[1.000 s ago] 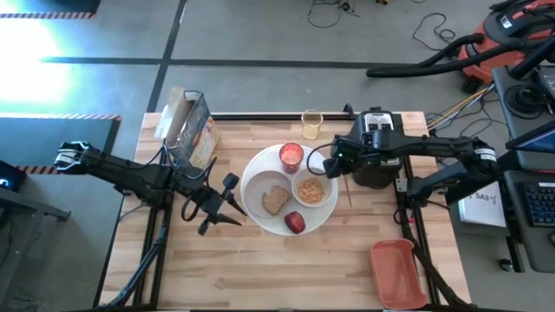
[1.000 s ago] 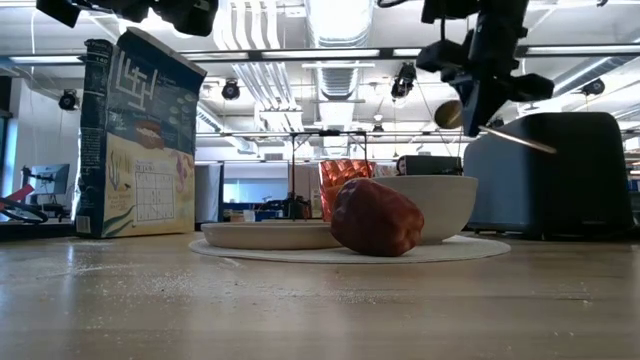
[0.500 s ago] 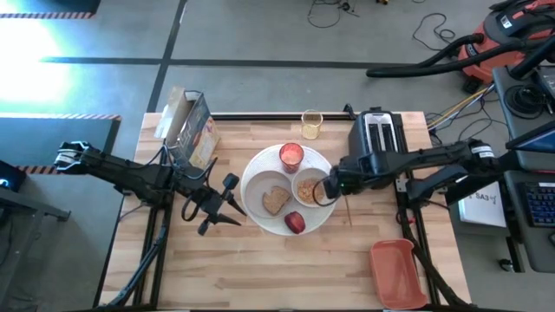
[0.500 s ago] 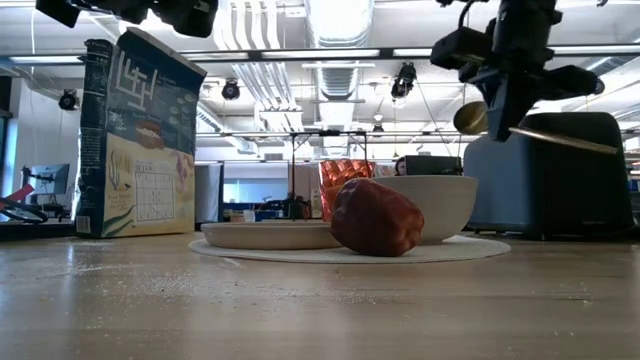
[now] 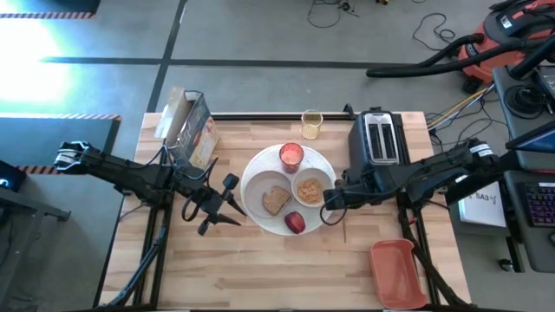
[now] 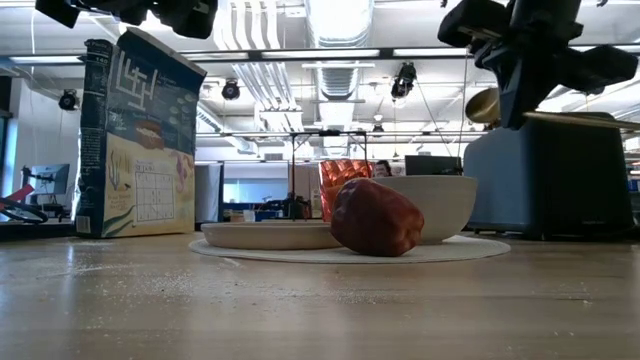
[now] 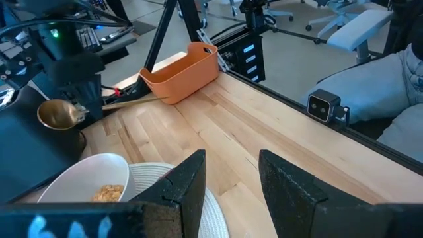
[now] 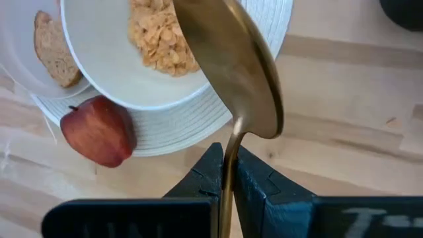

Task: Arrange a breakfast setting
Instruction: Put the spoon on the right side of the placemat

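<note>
The right claw (image 5: 332,198) is clamped on the spoon (image 8: 232,73) by its handle and holds it in the air beside the plate (image 5: 258,170), on the side facing the toaster (image 5: 378,139). The bowl (image 5: 310,187) of cereal, the toast (image 5: 276,200), the apple (image 5: 295,223) and the red cup (image 5: 291,155) sit on the plate, just beyond the claw.

Step in hand: placing the spoon. The next move probably calls for lowering it flat onto the bare table (image 5: 347,260) beside the plate, then releasing.

The left claw (image 5: 227,201) waits across the plate, fingers apart and empty.

no legible text on cereal box (image 6: 138,140).
</note>
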Controlling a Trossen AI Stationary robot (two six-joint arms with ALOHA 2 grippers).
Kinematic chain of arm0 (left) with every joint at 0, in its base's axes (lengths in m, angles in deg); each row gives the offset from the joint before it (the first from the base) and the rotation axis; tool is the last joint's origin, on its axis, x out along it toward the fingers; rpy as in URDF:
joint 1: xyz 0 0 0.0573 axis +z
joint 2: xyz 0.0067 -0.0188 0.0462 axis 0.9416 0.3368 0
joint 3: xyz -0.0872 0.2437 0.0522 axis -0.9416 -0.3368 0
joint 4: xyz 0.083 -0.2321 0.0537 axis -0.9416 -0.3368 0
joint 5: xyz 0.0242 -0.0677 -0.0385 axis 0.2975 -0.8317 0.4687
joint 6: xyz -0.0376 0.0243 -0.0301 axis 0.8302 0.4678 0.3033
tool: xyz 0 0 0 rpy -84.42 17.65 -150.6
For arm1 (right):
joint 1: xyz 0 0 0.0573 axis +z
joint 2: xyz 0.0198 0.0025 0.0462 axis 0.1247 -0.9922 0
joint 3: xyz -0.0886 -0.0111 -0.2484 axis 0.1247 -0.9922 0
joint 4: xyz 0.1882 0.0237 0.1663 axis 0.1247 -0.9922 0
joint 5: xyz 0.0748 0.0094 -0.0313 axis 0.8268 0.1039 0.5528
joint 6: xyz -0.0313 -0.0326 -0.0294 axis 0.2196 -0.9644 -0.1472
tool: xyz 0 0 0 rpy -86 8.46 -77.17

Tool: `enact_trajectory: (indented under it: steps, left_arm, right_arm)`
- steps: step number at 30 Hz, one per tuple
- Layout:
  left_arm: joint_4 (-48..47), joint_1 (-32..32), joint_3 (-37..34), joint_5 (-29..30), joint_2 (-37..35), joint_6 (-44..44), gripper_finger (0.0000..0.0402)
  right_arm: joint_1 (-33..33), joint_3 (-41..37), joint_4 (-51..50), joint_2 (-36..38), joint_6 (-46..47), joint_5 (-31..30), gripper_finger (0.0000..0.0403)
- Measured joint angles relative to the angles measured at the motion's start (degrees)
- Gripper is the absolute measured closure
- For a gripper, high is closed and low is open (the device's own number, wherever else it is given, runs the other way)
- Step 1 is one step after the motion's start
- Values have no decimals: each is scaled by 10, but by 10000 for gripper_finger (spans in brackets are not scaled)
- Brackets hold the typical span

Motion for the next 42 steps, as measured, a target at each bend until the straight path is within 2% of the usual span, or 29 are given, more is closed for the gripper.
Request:
enact_trajectory:
  steps: [8,19,23,36,42]
  left_arm:
    - [0,0,0,0,0,0,277]
    - [-2,0,0,0,0,0,277]
    - [-4,0,0,0,0,2,277]
    - [-5,0,0,0,0,2,277]
    - [-5,0,0,0,0,2,277]
  right_arm:
    - [41,-1,16,-16,67,-15,390]
    - [48,-3,5,-75,43,-15,390]
    - [48,-19,-6,-79,67,-16,390]
    - [38,-106,83,-79,93,-26,390]
    - [28,-145,164,-79,94,-28,390]
